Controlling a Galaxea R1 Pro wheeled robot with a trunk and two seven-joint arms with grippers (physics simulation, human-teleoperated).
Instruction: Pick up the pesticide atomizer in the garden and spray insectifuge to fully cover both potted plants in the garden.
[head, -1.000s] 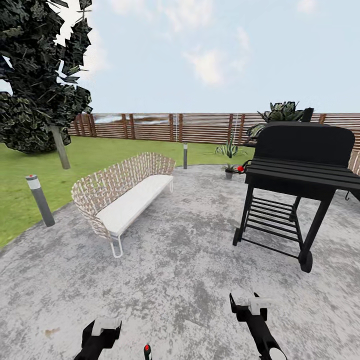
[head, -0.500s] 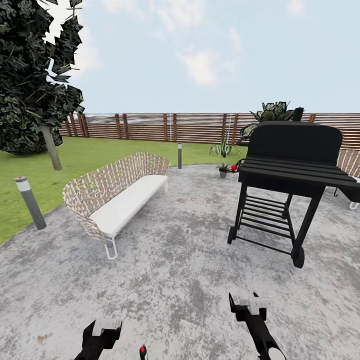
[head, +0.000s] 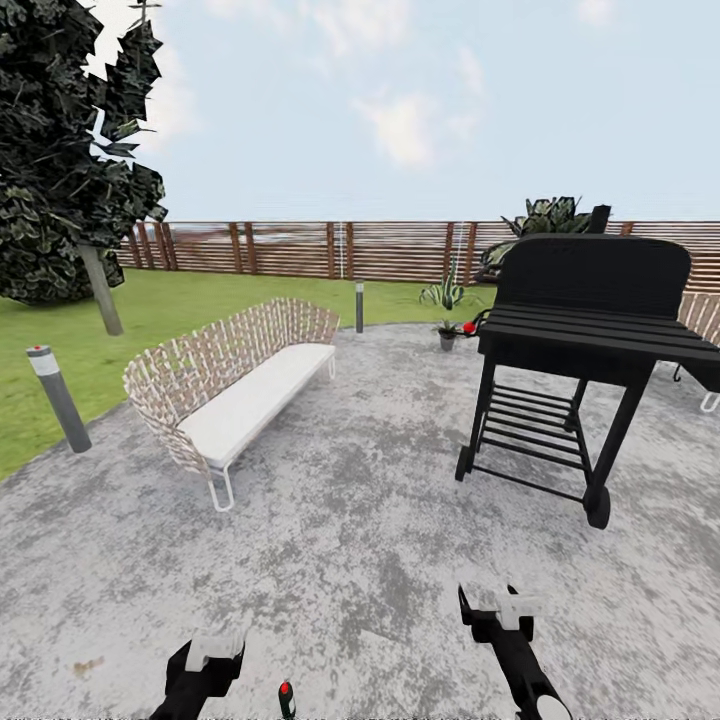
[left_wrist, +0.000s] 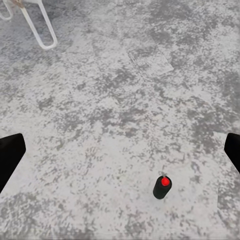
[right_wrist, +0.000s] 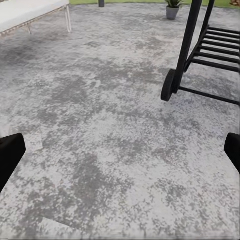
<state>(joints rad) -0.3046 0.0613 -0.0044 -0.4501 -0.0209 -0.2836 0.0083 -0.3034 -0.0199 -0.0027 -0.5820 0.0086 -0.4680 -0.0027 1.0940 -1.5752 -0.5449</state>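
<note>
Below, the pesticide atomizer upright on the patio, apart from the spread, empty left end effector.

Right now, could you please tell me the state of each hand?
Left hand: open, holding nothing; the pesticide atomizer stands on the patio below it.
Right hand: open, holding nothing.

Red-capped dark pesticide atomizer upright on grey speckled patio, between wide-apart gripper fingertips.
</note>
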